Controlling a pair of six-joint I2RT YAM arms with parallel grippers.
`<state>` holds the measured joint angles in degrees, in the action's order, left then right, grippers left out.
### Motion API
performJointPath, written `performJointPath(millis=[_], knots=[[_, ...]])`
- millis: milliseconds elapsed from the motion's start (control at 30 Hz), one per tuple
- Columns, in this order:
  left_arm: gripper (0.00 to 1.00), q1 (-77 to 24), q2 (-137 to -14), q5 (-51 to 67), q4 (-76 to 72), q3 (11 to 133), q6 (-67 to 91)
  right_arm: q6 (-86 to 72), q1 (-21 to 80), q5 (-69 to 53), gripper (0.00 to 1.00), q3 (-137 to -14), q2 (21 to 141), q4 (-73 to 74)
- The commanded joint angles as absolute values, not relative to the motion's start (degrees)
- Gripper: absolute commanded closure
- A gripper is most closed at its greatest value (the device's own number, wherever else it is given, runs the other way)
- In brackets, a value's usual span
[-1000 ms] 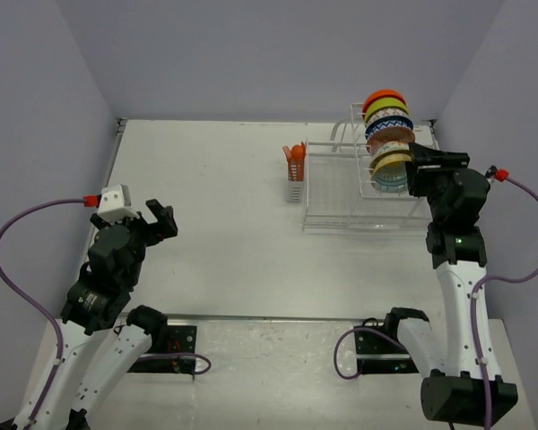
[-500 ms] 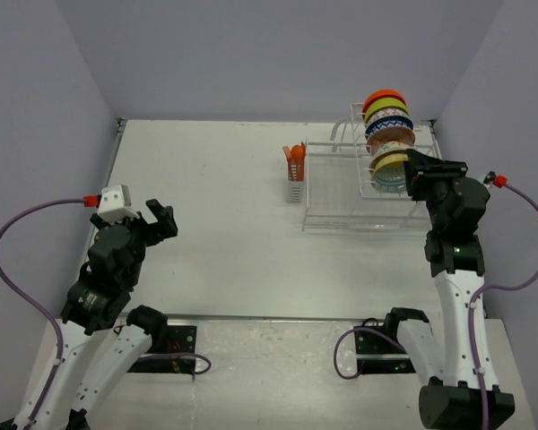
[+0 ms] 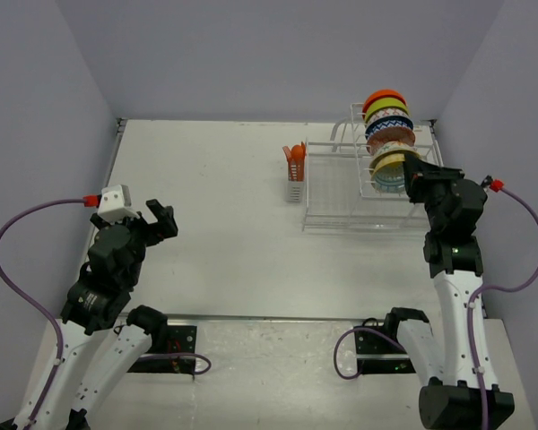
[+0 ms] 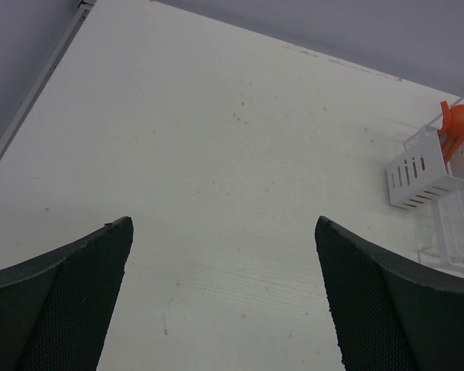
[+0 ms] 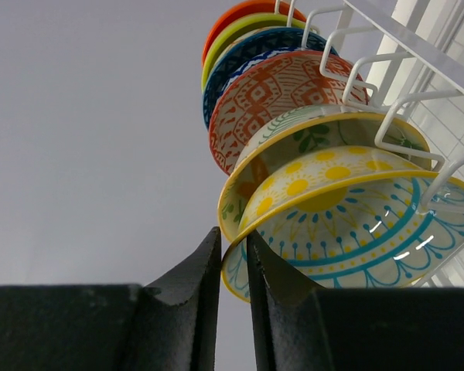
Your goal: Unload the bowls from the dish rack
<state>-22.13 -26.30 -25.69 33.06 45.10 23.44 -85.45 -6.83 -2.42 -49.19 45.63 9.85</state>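
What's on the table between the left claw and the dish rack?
Just bare white table between the left claw and the dish rack, up to its orange utensil holder. The top view shows it.

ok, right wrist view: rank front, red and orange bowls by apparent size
Largest first:
1. front bowl
2. red bowl
3. orange bowl
Apparent only: nearer ones loom larger and hide the rest, so true sizes are unsure.

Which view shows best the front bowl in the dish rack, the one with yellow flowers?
The right wrist view: the front bowl is large there, yellow flowers and teal lines clear, its rim at the right end effector. The top external view shows this front bowl small, its open inside facing the camera. The left wrist view does not show it.
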Motion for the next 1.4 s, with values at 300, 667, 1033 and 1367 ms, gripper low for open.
performJointPath(millis=[300, 667, 1033, 1367], knots=[[0.0, -21.53, -26.28, -24.35, 30.67, 44.56, 23.03, -89.99, -7.12, -0.18, 0.94, -46.76, 42.28, 9.84], [0.0, -21.53, -26.37, -24.08, 30.76, 44.47, 22.94, -93.6, -7.12, 1.93, 1.0, -47.37, 38.76, 10.46], [0.0, -21.53, -26.45, -23.91, 30.41, 44.38, 22.76, -95.54, -7.12, 1.58, 1.0, -49.83, 37.88, 11.07], [0.0, -21.53, -26.72, -23.82, 30.41, 44.38, 22.76, -95.71, -7.12, 1.85, 1.0, -51.77, 36.21, 11.07]])
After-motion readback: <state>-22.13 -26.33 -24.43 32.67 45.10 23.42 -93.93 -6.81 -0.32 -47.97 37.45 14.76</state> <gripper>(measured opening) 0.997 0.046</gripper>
